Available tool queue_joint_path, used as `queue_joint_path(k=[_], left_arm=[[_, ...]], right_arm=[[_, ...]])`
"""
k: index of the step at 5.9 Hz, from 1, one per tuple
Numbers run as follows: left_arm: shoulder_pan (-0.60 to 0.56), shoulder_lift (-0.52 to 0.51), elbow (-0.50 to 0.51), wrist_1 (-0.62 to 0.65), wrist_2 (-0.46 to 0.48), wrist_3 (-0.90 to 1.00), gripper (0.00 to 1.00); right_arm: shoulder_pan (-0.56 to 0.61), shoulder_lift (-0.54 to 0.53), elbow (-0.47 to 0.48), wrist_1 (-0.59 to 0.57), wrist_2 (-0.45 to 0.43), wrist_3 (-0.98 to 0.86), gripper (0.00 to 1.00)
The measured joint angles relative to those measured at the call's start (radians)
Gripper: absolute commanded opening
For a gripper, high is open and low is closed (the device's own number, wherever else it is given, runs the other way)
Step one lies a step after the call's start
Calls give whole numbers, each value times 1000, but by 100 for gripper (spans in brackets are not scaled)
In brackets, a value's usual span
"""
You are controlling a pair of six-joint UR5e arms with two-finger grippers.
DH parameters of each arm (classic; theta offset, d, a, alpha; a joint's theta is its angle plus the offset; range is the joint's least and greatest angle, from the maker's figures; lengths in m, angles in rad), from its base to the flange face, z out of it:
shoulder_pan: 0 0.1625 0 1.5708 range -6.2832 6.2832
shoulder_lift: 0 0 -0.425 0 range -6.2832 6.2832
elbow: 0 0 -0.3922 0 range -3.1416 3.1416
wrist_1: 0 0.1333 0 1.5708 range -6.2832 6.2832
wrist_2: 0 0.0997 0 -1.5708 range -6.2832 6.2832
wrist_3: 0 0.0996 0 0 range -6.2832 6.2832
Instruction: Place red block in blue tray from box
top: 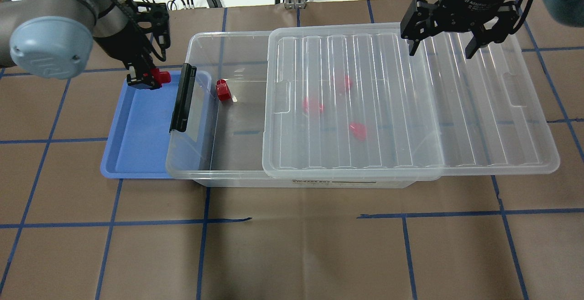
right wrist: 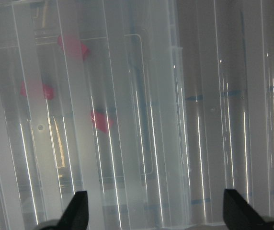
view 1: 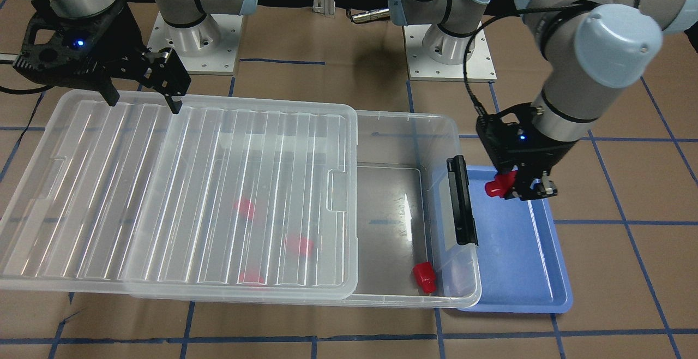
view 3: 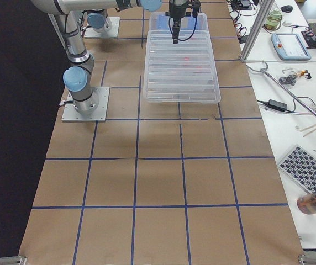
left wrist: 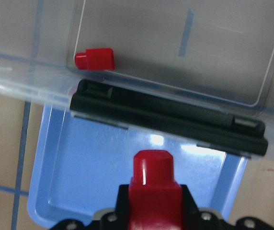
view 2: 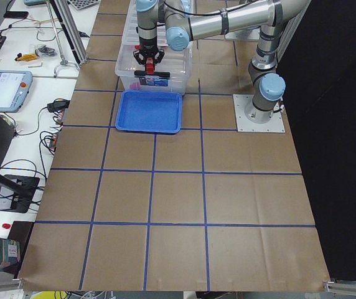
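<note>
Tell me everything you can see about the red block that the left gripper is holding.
The red block is small, bright red and glossy, plastic by its look, with a squarish body and a narrower stub at one end. The left gripper is shut on its body. The stub sticks out sideways toward the box. It is held over the blue tray, seemingly clear of the tray floor and touching only the gripper.

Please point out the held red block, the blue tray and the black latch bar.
red block [top: 163, 77], overhead view, its exposed stub end.
blue tray [top: 141, 126], overhead view, bare floor.
black latch bar [top: 182, 98], overhead view, its middle.
</note>
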Motion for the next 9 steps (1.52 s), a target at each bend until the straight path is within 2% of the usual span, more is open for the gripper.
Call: queue_joint_path(k=[2,5,7,8,9], left_arm=[[111,-56,-22,53,-39,195,1],[135,-203,-96,183,-100,379,1],[142,-225,-208,340,-103,397,15],[147,-229,-227,365,-103,397,89],[150,-236,-230,372,-104,397,97]], right_arm=[[-37,5,2,-6,-9,-80,100],[-302,12,30,-13,-14,-392,100],[-463,39,112,-112,-16,-563,100],[-536,61,160,-184,-16,-631,100],[-585,83,202,-260,-28,-684,100]])
